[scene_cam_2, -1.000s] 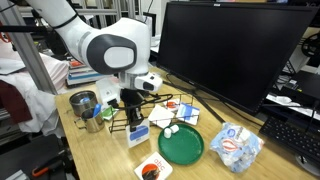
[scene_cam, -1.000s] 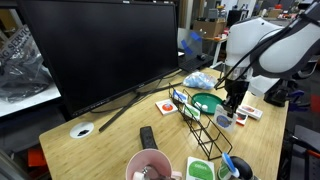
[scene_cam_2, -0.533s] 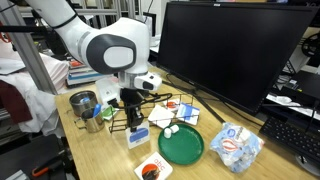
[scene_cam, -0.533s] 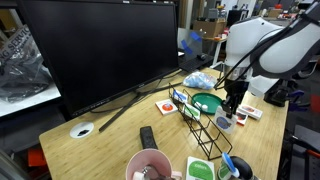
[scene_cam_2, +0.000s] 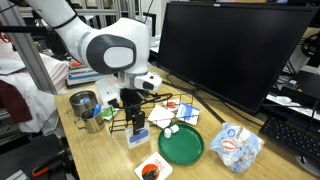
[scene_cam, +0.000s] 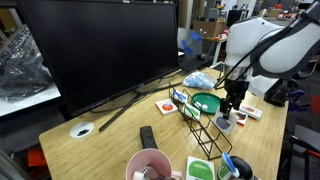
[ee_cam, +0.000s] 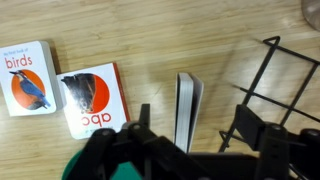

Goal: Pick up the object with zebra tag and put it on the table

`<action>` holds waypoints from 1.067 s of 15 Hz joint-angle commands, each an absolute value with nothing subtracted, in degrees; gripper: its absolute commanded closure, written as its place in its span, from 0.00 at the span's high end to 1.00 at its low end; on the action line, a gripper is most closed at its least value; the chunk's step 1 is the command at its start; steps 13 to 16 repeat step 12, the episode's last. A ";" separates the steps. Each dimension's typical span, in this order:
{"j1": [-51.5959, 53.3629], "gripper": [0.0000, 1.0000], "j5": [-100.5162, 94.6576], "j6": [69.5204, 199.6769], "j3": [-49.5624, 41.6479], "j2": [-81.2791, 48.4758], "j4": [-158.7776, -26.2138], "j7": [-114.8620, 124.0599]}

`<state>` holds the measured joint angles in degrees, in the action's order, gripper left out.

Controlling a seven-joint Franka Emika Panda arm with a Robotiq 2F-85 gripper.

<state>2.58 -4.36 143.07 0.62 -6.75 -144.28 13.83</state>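
My pincer (scene_cam_2: 137, 119) hangs low over the surface (scene_cam_2: 103, 152) with its jaws spread apart and nothing held. In the wrist view its fingers (ee_cam: 143, 118) stand on either side of the object with zebra tag (ee_cam: 187, 106), with a gap showing on each side. That object stands on its narrow edge just beside the black wire rack (ee_cam: 275, 85); whether it leans against a wire I cannot tell. As I judge it, the approach, the grasp, the lift and the setting down are all done. The rack crowds one finger, so backing away needs care not to snag its wires. On the other side the abc book (ee_cam: 92, 98) lies flat nearby, with the birds book (ee_cam: 28, 78) beyond it. In an exterior view the green plate (scene_cam_2: 181, 146) sits close behind the object, and a metal cup (scene_cam_2: 83, 102) stands beyond the rack. The barest wood I see lies toward the near edge of the surface, which leaves modest room before the drop-off.
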 commanded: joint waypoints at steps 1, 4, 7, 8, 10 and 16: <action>2.53 1.00 -3.68 143.78 0.71 -6.62 -144.48 12.38; 2.42 1.00 -3.40 143.74 0.70 -6.70 -144.36 11.89; 2.65 1.00 -4.06 142.93 0.56 -6.73 -144.20 12.85; 2.64 1.00 -3.99 142.93 0.56 -6.73 -144.20 12.67; 2.64 1.00 -3.97 142.93 0.57 -6.73 -144.20 12.54; 2.63 1.00 -3.96 142.93 0.57 -6.73 -144.20 12.51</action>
